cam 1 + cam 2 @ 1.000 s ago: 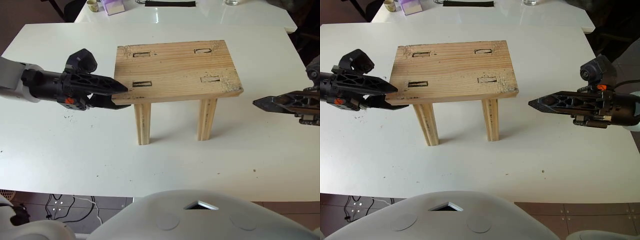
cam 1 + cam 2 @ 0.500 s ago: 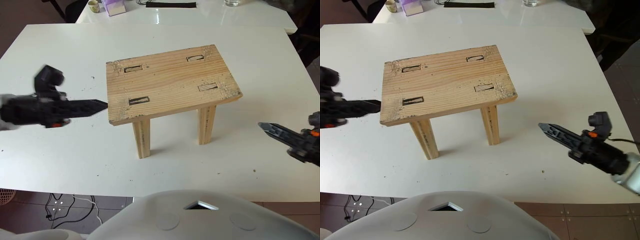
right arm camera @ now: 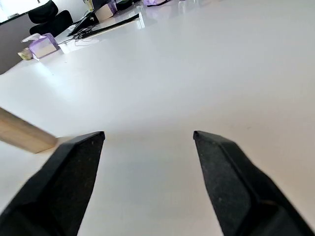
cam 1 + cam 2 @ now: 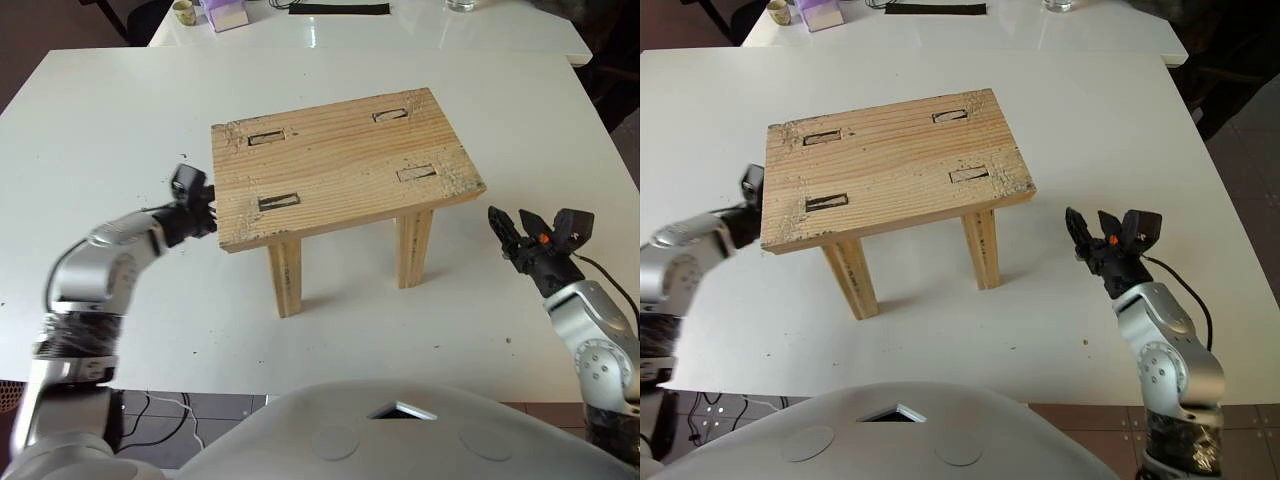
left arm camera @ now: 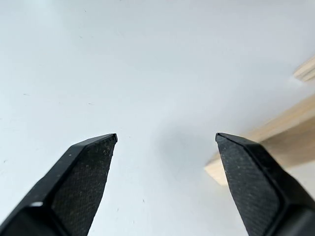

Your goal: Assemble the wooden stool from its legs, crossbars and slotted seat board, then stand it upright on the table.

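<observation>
Stool [image 4: 340,160]: pale wood, straight grain, dark-rimmed slots [image 4: 279,201]. Table [image 4: 100,120] white. Left gripper [image 5: 166,137] and right gripper [image 3: 147,133] black, the right with an orange spot [image 4: 1110,238]. Beyond the stool, a purple box [image 4: 228,12] and a black strip [image 4: 340,8].

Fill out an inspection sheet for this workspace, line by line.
Surface: white table, flat and glossy.
Job's things: pale wooden stool standing upright on its legs, four slots in the seat board.
Clutter: small dark specks on the tabletop.
Grippers: left gripper open and empty, beside the stool's left end; right gripper open and empty, apart from the stool on its right.
Cables: thin black cable at the right wrist; loose cables on the floor.
Surroundings: second white table behind, bearing a purple box and a cup.
</observation>
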